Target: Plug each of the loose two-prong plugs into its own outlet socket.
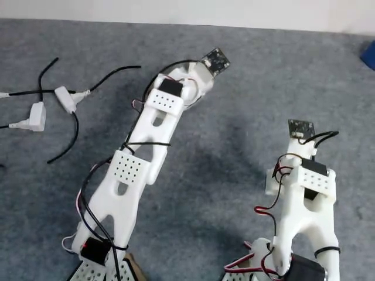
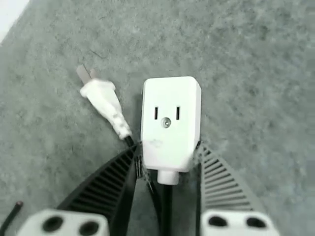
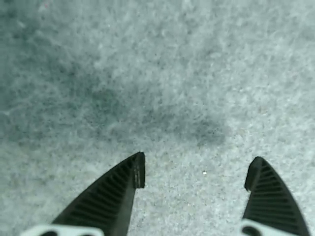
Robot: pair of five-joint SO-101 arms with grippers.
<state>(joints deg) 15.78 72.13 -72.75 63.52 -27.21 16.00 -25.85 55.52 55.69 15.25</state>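
Grey carpet covers the whole table. The left gripper holds a white outlet socket by its cord end, one finger pressed on each side, with the slots facing up. A loose two-prong plug lies just beside the socket, prongs pointing away from the claw. The right gripper stands wide open over bare carpet. Several more white cord ends lie well apart from both arms.
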